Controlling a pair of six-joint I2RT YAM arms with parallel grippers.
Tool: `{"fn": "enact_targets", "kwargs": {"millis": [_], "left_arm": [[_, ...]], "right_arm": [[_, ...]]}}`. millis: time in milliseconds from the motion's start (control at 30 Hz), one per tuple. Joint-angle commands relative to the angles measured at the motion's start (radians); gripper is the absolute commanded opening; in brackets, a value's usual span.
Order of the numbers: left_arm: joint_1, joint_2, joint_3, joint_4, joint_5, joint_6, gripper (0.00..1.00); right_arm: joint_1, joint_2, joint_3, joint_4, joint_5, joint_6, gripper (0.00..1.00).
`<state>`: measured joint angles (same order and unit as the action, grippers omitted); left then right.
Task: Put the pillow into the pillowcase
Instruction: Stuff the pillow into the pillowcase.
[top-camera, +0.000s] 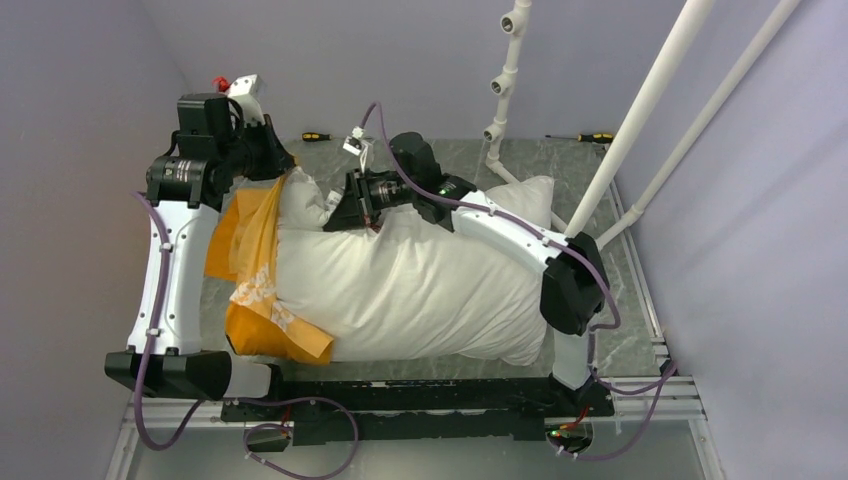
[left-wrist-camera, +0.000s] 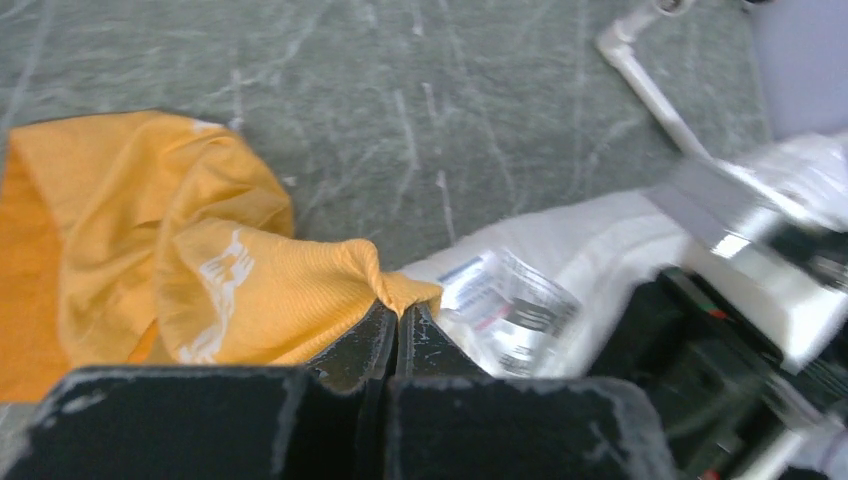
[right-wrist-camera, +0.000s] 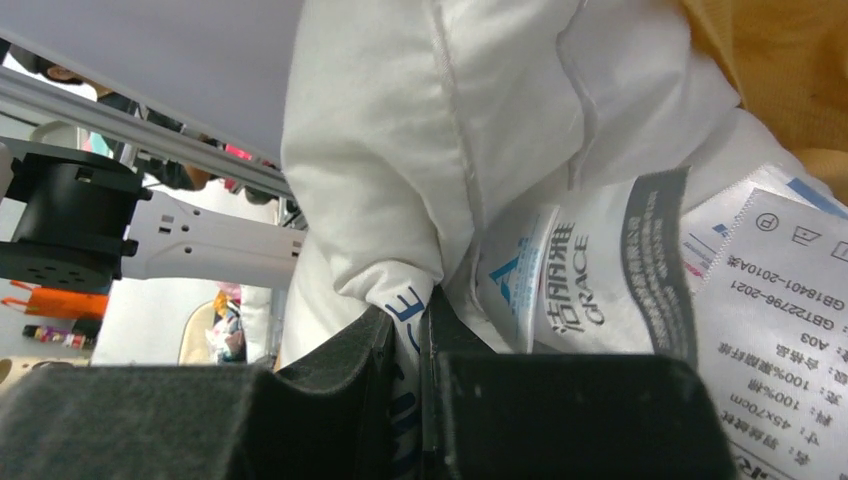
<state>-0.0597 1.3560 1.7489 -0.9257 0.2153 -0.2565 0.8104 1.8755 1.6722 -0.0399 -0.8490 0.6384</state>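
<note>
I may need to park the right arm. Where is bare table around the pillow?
Bare table shows right of the pillow, toward the white pipes, and in small far patches by the left screwdriver and right screwdriver. A thin strip separates pillow and base rail. The left is crowded: pillowcase, left arm, left end effector and right end effector pinching fabric.

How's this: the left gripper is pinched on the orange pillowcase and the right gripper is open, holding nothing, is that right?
Not quite. The right gripper isn't open: the right wrist view shows it shut on a fold of the white pillow. The left gripper is indeed pinched on the orange pillowcase.
</note>
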Motion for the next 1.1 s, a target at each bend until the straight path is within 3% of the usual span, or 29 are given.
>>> {"fn": "enact_targets", "kwargs": {"millis": [0,200,367,467,500,667,833,933,1000,1067], "left_arm": [[-0.005,-0.011,0.072,0.175,0.332,0.012,0.0],[-0.014,-0.109,0.018,0.199,0.477,-0.011,0.0],[-0.03,-0.163,0.026,0.17,0.569,-0.057,0.0],[-0.061,-0.182,0.02,0.148,0.613,-0.067,0.0],[-0.073,-0.269,0.002,0.157,0.622,-0.068,0.0],[-0.101,-0.258,-0.059,0.194,0.6,-0.026,0.0],[-0.101,-0.263,-0.179,0.261,0.471,-0.059,0.0],[-0.101,-0.281,-0.312,0.297,0.404,-0.111,0.0],[-0.101,-0.311,-0.411,0.3,0.329,-0.143,0.0],[-0.101,-0.363,-0.519,0.296,0.249,-0.175,0.0]], "right_arm": [[0.041,0.063,0.095,-0.13,-0.175,-0.016,0.0],[0.026,0.175,0.242,-0.115,-0.136,0.051,0.0],[-0.059,0.189,0.211,0.312,-0.116,0.368,0.0],[-0.118,0.196,0.253,0.42,-0.094,0.483,0.0],[-0.135,0.196,0.273,0.429,-0.086,0.499,0.0],[-0.183,0.195,0.38,0.358,-0.062,0.486,0.0],[-0.205,0.118,0.323,0.263,0.071,0.367,0.0],[-0.198,0.107,0.33,0.063,0.133,0.205,0.0],[-0.183,0.082,0.263,-0.013,0.185,0.119,0.0],[-0.169,0.048,0.14,-0.006,0.209,0.08,0.1]]}}
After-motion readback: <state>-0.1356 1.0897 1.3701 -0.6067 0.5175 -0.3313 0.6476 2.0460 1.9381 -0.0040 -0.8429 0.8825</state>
